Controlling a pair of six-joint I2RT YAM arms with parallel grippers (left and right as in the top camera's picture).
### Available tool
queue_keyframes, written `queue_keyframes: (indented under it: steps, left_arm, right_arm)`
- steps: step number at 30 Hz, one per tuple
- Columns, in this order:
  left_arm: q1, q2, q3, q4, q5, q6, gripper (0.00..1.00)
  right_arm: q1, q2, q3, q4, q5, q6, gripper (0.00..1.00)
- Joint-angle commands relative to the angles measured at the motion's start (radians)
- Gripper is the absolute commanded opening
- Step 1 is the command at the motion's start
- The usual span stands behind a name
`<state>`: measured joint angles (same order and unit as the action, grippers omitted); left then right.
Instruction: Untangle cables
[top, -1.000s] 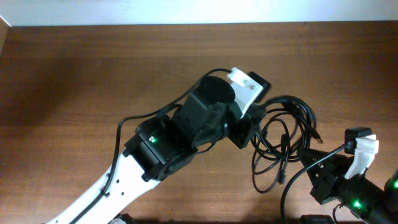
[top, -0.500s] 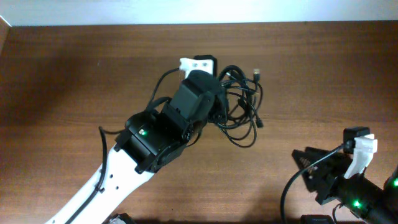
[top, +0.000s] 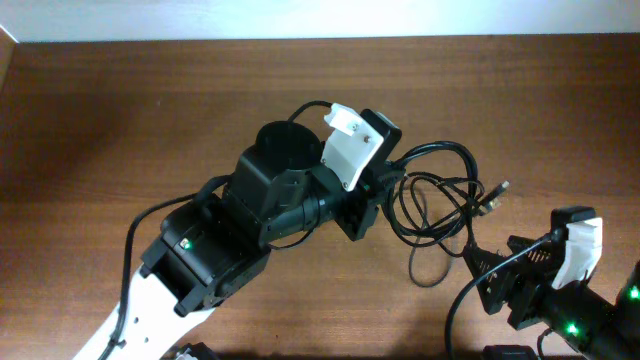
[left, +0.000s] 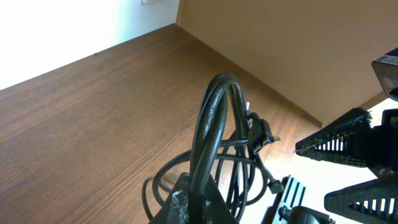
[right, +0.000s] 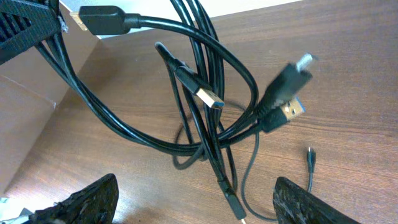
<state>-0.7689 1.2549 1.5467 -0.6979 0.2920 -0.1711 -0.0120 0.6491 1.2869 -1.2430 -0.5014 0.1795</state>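
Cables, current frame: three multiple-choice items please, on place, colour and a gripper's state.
1. Where are the cables? A) between the two grippers B) beyond the right one C) behind the left one
2. Their colour? A) white B) black C) red
3. The right gripper is: A) open, empty B) shut on a cable C) shut, empty
1 A: the left gripper holds the bundle out toward the right one. 2 B: every cord is black. 3 A: its fingers stand wide apart.
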Motion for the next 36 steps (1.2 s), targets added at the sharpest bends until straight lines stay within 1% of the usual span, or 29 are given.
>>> queue_keyframes:
  steps: [1, 3, 7, 13, 31, 36]
  left_arm:
    - [0.000, -0.015, 0.020, 0.017, 0.007, 0.019, 0.00]
    - [0.000, -0.014, 0.020, 0.018, -0.052, 0.019, 0.00]
    - [-0.001, -0.014, 0.020, 0.019, -0.014, 0.014, 0.00]
    - [-0.001, -0.014, 0.020, -0.013, -0.014, 0.008, 0.00]
    - [0.000, -0.014, 0.020, -0.040, -0.020, 0.009, 0.00]
    - [0.000, -0.013, 0.020, -0.040, -0.047, 0.009, 0.00]
  right_arm:
    - [0.005, -0.008, 0.013, -0.021, -0.010, -0.011, 0.78]
    - [0.005, -0.008, 0.013, -0.052, -0.010, -0.011, 0.78]
    - [0.005, -0.008, 0.013, -0.069, -0.011, -0.011, 0.78]
    - [0.005, -0.008, 0.013, -0.109, -0.010, -0.011, 0.78]
    - [0.005, -0.008, 0.013, -0.109, -0.010, -0.012, 0.79]
    - [0.005, -0.008, 0.013, -0.109, -0.010, -0.012, 0.79]
